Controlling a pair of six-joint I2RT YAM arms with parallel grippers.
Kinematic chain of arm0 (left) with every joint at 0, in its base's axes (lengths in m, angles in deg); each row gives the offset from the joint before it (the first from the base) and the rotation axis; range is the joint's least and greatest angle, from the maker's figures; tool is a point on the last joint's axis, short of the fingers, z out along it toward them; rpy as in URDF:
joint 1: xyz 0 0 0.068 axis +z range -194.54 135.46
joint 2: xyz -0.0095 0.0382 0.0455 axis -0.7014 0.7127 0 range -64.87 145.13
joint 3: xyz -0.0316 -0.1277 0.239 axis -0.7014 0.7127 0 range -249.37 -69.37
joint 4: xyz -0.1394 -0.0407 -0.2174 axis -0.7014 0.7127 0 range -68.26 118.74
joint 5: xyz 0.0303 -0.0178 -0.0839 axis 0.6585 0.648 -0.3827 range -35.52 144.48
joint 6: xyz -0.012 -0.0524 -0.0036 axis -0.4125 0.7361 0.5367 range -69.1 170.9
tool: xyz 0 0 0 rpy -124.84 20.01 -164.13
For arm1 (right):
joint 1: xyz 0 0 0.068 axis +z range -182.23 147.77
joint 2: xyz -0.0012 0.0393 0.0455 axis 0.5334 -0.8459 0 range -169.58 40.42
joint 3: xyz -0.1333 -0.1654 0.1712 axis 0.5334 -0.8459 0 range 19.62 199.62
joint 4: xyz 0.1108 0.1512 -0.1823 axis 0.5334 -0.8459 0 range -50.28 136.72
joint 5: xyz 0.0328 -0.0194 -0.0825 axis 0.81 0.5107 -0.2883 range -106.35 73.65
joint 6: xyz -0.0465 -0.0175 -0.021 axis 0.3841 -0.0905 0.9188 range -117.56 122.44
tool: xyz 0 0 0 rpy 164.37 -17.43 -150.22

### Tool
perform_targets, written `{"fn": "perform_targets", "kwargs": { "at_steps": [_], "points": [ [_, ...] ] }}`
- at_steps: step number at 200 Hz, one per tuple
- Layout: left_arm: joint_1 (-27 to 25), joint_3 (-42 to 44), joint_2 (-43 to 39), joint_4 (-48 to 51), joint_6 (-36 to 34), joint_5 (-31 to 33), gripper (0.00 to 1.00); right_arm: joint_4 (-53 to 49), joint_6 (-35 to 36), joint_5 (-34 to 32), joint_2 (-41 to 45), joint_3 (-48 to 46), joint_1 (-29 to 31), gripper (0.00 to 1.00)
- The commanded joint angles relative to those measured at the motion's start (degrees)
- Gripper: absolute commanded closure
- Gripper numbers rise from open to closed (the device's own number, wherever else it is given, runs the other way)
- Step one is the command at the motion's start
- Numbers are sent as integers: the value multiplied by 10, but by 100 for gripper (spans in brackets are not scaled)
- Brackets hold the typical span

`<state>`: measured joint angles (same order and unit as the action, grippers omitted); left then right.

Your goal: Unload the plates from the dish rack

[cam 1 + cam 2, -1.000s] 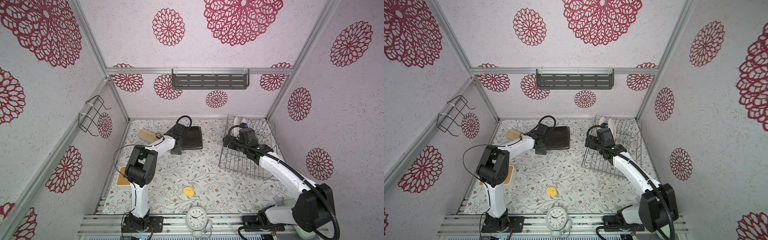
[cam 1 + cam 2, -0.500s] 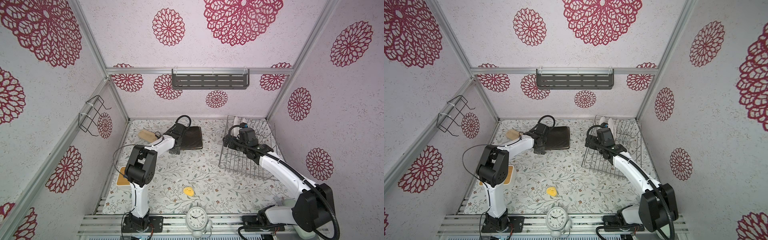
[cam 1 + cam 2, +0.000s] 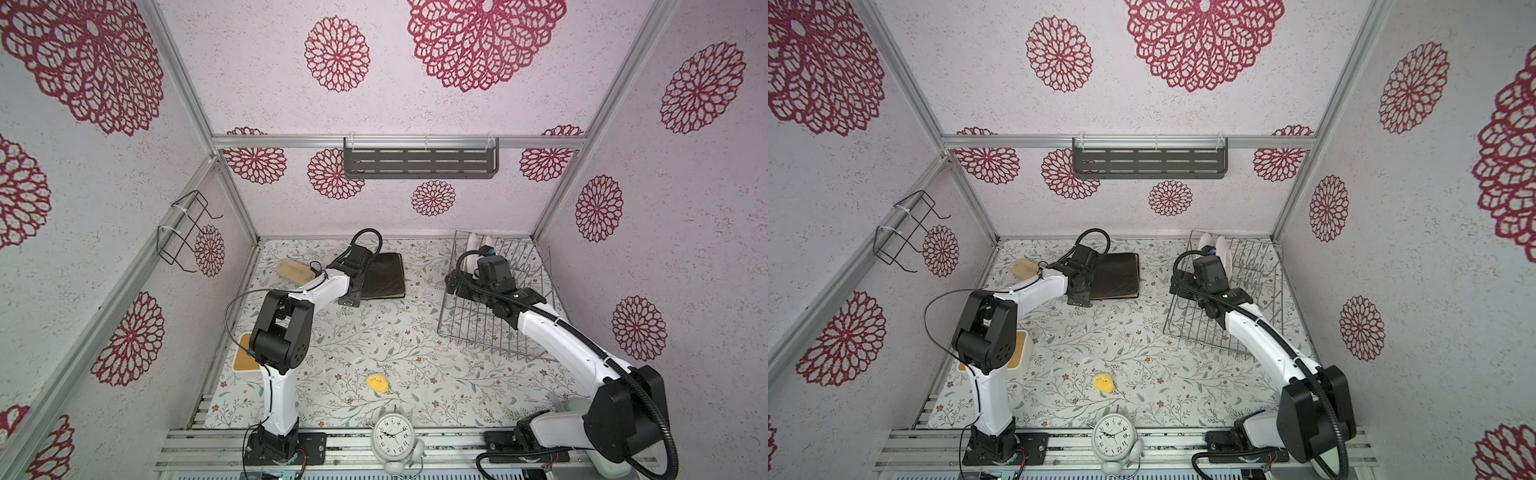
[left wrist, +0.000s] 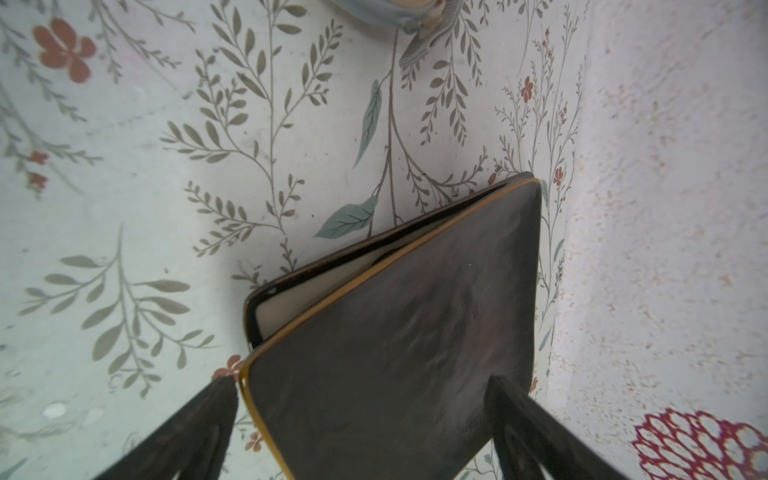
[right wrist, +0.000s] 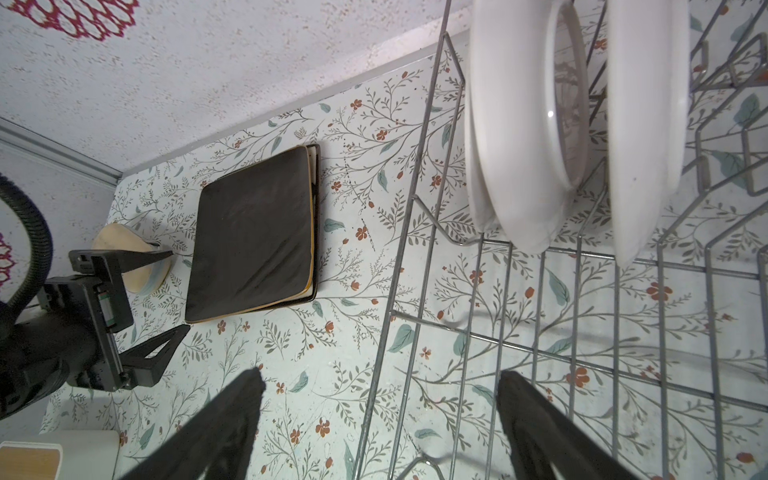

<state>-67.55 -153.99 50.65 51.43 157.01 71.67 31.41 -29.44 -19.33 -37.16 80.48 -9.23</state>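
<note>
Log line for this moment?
left gripper: open beside a dark book on table | right gripper: open at dish rack edge | round plates: two upright in rack

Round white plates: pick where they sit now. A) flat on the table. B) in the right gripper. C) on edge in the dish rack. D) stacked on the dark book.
C: both round white plates stand on edge between tines of the dish rack.

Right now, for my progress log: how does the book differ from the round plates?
The book is dark; the round plates are white. The book lies flat on the table; the round plates stand on edge in the rack. Only the plates are a pair.
</note>
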Motion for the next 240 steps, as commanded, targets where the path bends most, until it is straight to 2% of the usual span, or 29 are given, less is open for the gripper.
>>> {"fn": "perform_targets", "kwargs": {
  "at_steps": [1, 30, 240],
  "points": [
    [5, -14, 11, -5, 3, -4, 3, 3, 12, -2, 1, 16, -4, 9],
    [6, -17, 19, -9, 9, -17, 3, 2, 12, -3, 1, 15, -5, 9],
    [11, -20, 14, -13, -19, 8, 3, -2, 12, -3, 2, 16, -7, 9]
  ]
}}
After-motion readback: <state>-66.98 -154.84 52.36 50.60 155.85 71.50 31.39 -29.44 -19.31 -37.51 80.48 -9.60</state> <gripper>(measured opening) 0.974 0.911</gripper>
